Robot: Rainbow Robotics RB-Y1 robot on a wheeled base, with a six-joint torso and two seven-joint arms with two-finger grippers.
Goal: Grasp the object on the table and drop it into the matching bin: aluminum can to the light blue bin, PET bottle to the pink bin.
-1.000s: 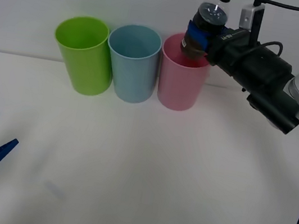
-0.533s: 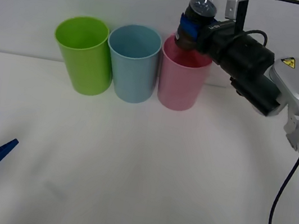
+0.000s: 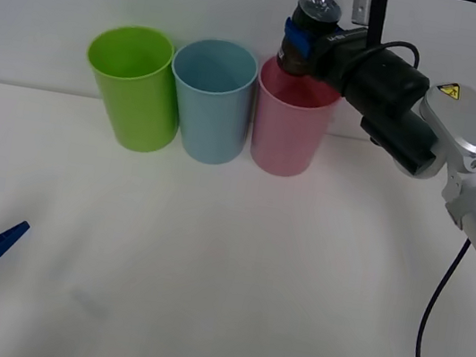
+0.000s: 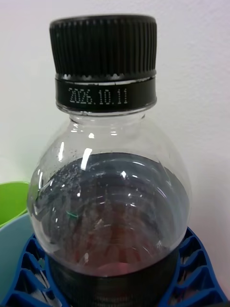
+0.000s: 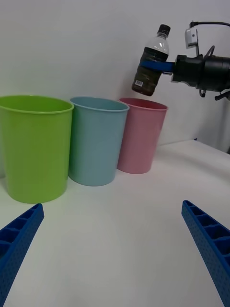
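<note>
White table [image 3: 230, 286] (plain wall behind); right gripper [image 3: 303, 42] clamps PET bottle [image 3: 308, 34].

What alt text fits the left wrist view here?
The right gripper holds the PET bottle, cap up and slightly tilted, in the air above the pink bin. The light blue bin and a lime green bin stand beside it in a row on the white table, with the open left gripper in the foreground.

Right gripper [image 3: 302, 36] is holding the bottle [image 3: 309, 34] still, now hanging over the pink bin [image 3: 288, 132] mouth.
</note>
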